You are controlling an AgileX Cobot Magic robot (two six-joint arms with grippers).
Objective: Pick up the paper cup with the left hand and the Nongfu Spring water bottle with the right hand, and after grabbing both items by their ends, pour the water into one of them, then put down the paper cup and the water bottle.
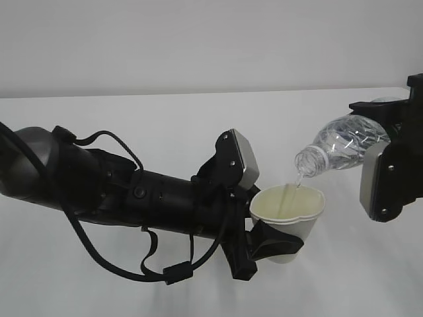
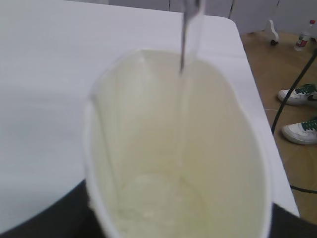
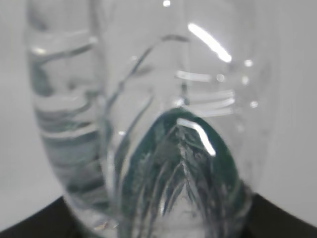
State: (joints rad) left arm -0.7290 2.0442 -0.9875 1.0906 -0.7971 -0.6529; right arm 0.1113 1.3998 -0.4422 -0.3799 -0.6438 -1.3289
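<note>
While the bottle tips neck-down from the right edge of the exterior frame, a thin stream of water (image 1: 299, 179) runs from its mouth into the paper cup (image 1: 289, 221) just below and left of it. The left gripper (image 1: 261, 221) pinches that cup low on its wall, squeezing the rim out of round, and holds it slightly tilted above the white desk (image 1: 165, 119), right of centre in the frame. From the left wrist view the cup (image 2: 178, 148) fills nearly the whole picture, cream inside, with the stream (image 2: 184, 44) dropping in from the top edge and a shallow pool at the bottom. Over on the right, the right gripper (image 1: 390, 152) clamps the Nongfu Spring water bottle (image 1: 344, 145) by its base end, neck slanting down to the left, mouth close over the cup's rim. The right wrist view is all bottle (image 3: 148, 129): clear ribbed plastic, blurred, with a dark green patch low in the middle. Past the desk's edge in the upper right of the left wrist view, sneakers (image 2: 299, 94) sit on a wooden floor (image 2: 262, 64).
</note>
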